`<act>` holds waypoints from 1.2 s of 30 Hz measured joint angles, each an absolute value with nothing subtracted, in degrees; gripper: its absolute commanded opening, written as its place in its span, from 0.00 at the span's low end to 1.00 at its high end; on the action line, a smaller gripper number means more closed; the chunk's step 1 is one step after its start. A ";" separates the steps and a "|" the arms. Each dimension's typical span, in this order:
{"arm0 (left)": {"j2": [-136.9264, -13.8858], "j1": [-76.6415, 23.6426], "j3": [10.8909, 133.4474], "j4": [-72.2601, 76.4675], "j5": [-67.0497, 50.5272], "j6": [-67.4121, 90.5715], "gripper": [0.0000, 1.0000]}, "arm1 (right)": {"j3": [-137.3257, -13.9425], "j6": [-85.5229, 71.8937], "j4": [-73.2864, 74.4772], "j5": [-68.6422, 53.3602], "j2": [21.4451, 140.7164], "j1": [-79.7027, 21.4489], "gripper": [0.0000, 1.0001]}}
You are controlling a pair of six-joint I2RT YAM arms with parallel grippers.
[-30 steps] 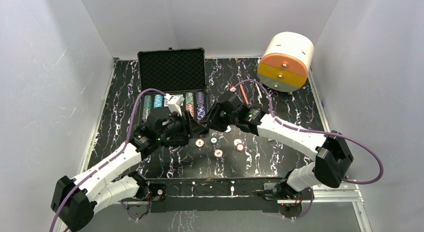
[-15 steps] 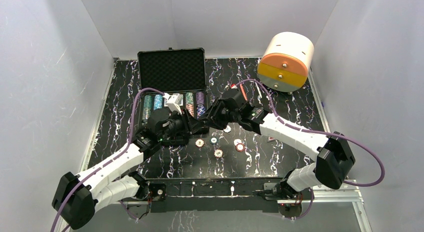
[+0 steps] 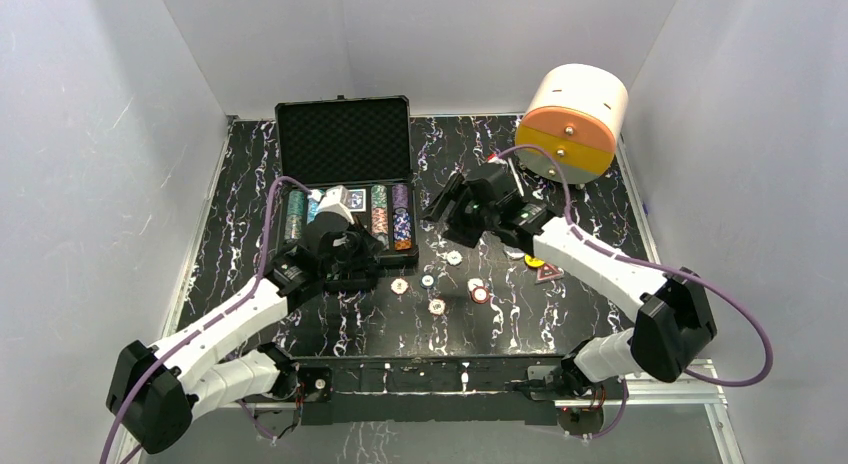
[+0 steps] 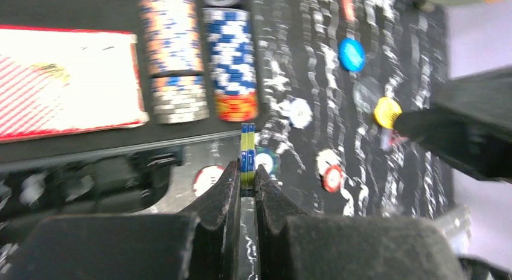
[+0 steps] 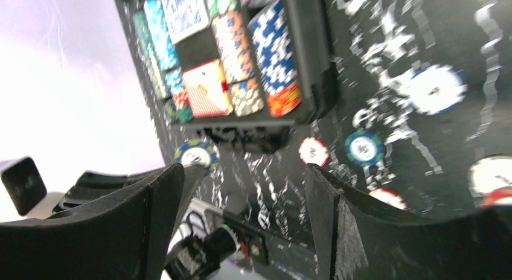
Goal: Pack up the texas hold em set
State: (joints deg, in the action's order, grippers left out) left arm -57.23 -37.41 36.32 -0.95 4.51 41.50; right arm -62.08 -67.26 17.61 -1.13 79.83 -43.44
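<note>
**Seat the pinched chip on edge**

Loose striped chips [image 3: 437, 306] lie on the black marbled counter [image 3: 610, 194]. Past them the left fingers [image 4: 244, 171] pinch narrow on one blue-and-yellow striped poker chip [image 4: 247, 148], edge-up by the near rim of the open black foam-lined hard case [image 3: 345, 139]. Best, I judge: keep it upright, align with the blue-and-white chip row [image 4: 232, 57], lower, then release. Farther off, the right fingers [image 5: 244, 174] gape wide, empty.

One open case [image 3: 343, 134], two card decks [image 5: 207, 89], six loose chips [image 3: 437, 306], one white-and-orange cylinder [image 3: 575, 104].
</note>
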 measured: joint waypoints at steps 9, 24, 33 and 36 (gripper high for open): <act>-58.59 -36.58 49.39 -36.47 30.81 63.20 0.00 | -62.06 -61.93 21.78 5.17 73.65 -37.50 0.80; -70.78 -18.11 57.17 -55.40 36.95 76.75 0.00 | -60.12 -60.97 23.18 4.75 74.13 -36.38 0.79; -75.44 -13.82 57.06 -52.29 33.47 78.26 0.00 | -60.12 -60.58 23.49 4.75 74.13 -35.83 0.78; -77.30 -13.21 57.06 -50.87 32.80 78.50 0.00 | -60.12 -60.38 23.59 4.75 74.13 -35.68 0.79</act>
State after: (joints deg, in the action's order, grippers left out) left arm -77.30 -13.21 57.06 -50.87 32.80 78.50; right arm -60.12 -60.38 23.59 4.75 74.13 -35.68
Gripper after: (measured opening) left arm 0.051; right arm 0.785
